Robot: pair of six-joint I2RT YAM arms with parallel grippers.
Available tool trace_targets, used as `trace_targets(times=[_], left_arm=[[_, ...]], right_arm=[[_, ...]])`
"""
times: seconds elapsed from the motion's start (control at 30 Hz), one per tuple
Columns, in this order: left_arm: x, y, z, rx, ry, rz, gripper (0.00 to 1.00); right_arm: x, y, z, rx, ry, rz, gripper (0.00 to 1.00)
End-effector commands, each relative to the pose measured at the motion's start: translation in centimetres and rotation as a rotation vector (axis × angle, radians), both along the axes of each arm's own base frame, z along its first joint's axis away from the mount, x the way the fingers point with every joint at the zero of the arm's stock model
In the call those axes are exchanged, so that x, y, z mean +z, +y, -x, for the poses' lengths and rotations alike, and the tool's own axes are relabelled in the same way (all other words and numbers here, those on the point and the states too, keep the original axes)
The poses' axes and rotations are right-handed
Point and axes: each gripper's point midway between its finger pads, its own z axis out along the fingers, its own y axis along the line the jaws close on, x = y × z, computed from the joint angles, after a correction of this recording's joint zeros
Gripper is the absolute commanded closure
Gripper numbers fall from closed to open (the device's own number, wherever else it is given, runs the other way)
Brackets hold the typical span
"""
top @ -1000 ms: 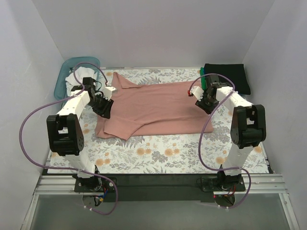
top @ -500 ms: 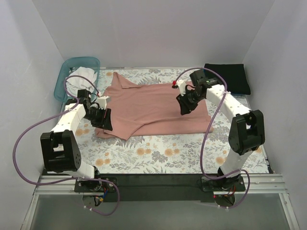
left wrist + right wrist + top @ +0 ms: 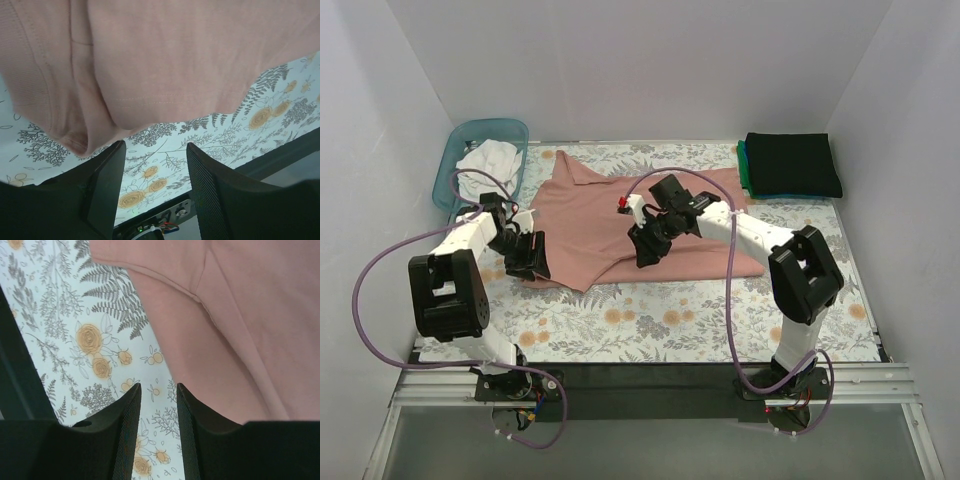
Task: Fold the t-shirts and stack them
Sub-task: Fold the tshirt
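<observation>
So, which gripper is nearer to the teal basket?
Left. The left gripper is at the left edge of the pink t-shirt, just in front of the basket; the right gripper is over its middle, farther right.

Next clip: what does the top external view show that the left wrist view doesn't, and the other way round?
Only top external: the teal basket holding a white t-shirt at far left, and the folded black t-shirt at far right. Only left wrist: stitching along the hem of the pink t-shirt up close, and the left pincer open with nothing between its fingers. Both: that pink shirt lying on the floral cloth.
</observation>
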Motion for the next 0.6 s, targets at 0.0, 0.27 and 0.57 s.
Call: trace_targets(times=[0.0,0.27,0.57], left_arm=[[0.0,1.0,-0.5,0.033,-0.003,-0.054,0.49],[-1.5,1.7,-1.3,0.070,0.018,-0.091,0.49],[-0.6,0.8,-3.3,0.081,-0.022,-0.030,0.52]], right_arm=[[-2.6,-0.2,-0.7,-0.049,0.030,0.029,0.59],[-4.8,-1.6,-0.2,-0.059,0.032,0.089,0.60],[-5.9,-3.7,0.2,-0.084,0.011,0.151,0.60]])
